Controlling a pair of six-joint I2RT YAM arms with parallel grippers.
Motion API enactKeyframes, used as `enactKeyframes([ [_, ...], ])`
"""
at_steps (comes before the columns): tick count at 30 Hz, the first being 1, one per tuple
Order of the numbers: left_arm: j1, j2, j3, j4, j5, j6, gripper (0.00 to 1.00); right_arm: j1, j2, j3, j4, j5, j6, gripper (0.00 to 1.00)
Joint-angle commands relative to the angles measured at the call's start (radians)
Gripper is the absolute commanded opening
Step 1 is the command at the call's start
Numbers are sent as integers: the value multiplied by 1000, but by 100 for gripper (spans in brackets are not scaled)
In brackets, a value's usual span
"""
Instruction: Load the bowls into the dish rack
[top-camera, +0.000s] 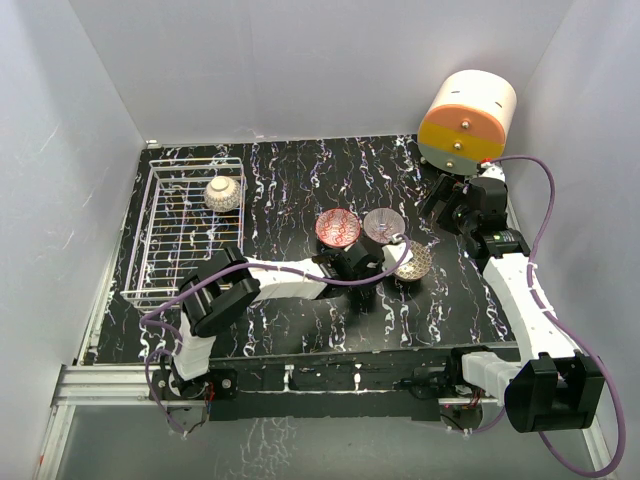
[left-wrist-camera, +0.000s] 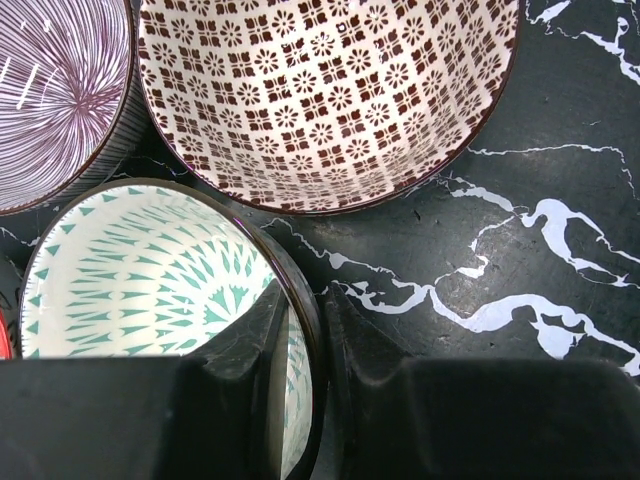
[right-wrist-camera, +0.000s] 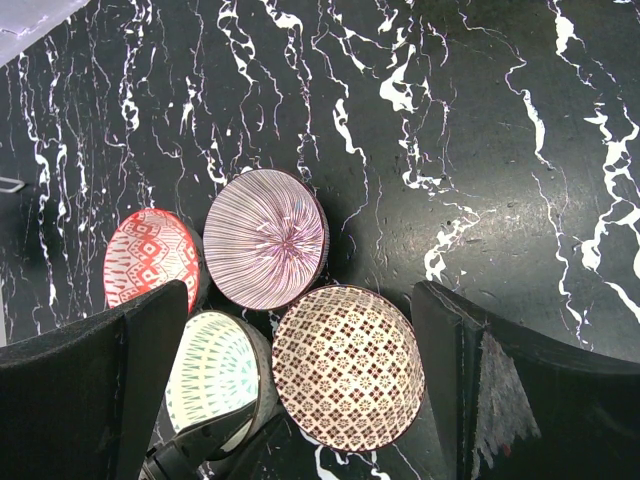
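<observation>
Although the left end effector (left-wrist-camera: 305, 300) sits narrow astride the near rim of the pale green bowl (left-wrist-camera: 140, 270), one finger inside and one outside, I cannot tell whether the pads actually pinch it. Its dark body blocks the bowl's near side. Just beyond, the white lattice bowl (left-wrist-camera: 330, 90) and the purple-grey bowl (left-wrist-camera: 55, 90) are both cut off by the frame. The red bowl (right-wrist-camera: 148, 255) completes the tight cluster. The right end effector (right-wrist-camera: 300, 290) hangs above them, spread wide and empty. Overhead, the left arm hides most of the green bowl. Well apart on the desk (top-camera: 300, 180), the dish rack (top-camera: 160, 240) holds a fifth bowl (top-camera: 223, 193) in its far right corner; its inside is not visible.
</observation>
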Motion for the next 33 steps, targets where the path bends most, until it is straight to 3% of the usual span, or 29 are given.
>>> enactKeyframes([
  [1, 3, -15, -6, -61, 30, -39, 0, -6, -18, -8, 58, 15, 11, 98],
  [6, 3, -92, -4, -109, 41, -107, 0, -4, -21, -8, 56, 27, 12, 98],
  [19, 42, -468, -21, -162, 43, -261, 0, -6, -27, -12, 56, 22, 26, 98],
  [26, 386, -708, -175, -46, 206, -475, 0, -6, -42, -22, 58, -9, 31, 98],
  [33, 660, -803, -169, -7, 329, -552, 0, -6, -49, -28, 57, -36, 39, 97],
])
